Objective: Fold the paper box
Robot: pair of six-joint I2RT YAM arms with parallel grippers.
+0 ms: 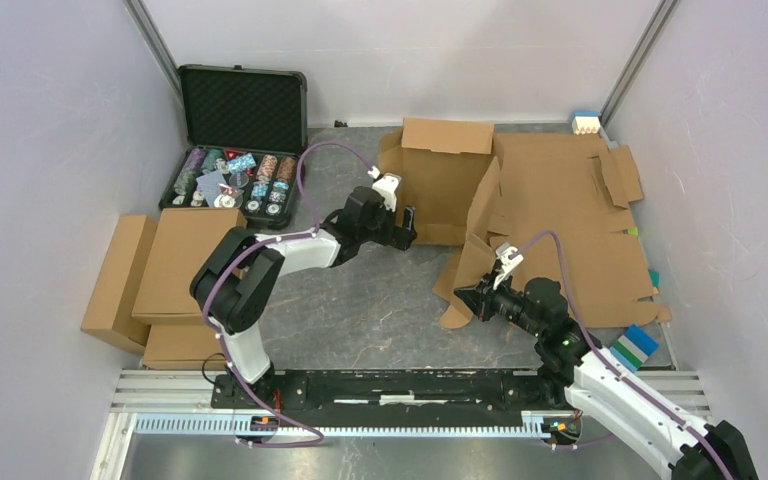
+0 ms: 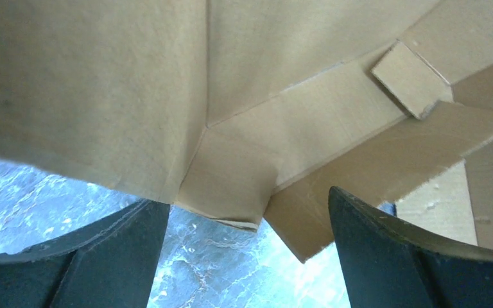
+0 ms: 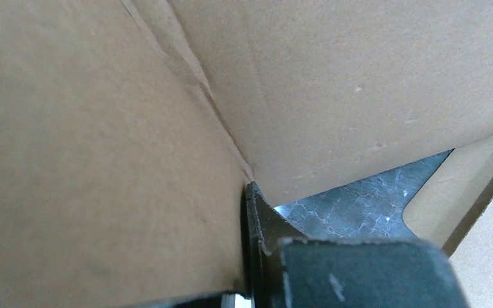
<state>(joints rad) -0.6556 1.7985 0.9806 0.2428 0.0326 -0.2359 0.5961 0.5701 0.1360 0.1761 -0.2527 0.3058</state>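
While the paper box (image 1: 560, 230) is sitting half-folded on the table's (image 1: 380, 300) far right, the right gripper (image 1: 470, 298) is clamping its near-left flap. The left gripper (image 1: 407, 226) is hanging spread wide just beside the raised left panel, gripping nothing.

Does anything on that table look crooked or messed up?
Yes, the paper box: its left panels stand at uneven angles, the rest sprawls flat, and its near left corner curls.
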